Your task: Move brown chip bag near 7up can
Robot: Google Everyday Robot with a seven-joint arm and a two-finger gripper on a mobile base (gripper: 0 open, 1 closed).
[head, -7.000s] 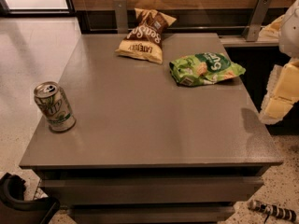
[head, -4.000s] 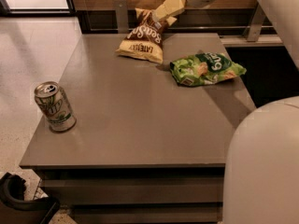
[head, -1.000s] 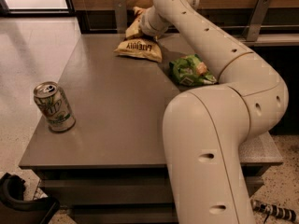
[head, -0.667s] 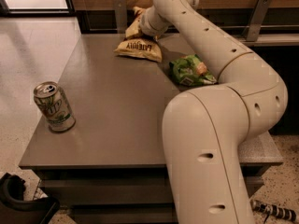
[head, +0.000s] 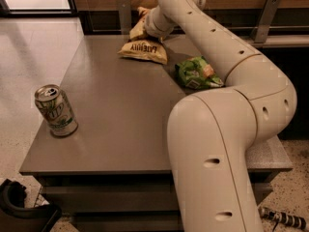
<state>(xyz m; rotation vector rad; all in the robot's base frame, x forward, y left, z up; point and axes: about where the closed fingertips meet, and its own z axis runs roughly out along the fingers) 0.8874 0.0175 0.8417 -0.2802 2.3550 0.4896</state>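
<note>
Dark-brown and crinkled, the brown chip bag (head: 143, 50) lies upper centre on the table (head: 120, 110), long axis running up-frame, lettered pale end pointing down-frame. The gripper (head: 141, 27) covers its upper end; I cannot tell its grip.

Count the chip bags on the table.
2. The brown chip bag lies at the far edge by the end effector; the green chip bag sits right of it. The arm may hide others.

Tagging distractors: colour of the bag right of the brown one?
It's a bright green bag, camera view; gripper at the brown bag.
</note>
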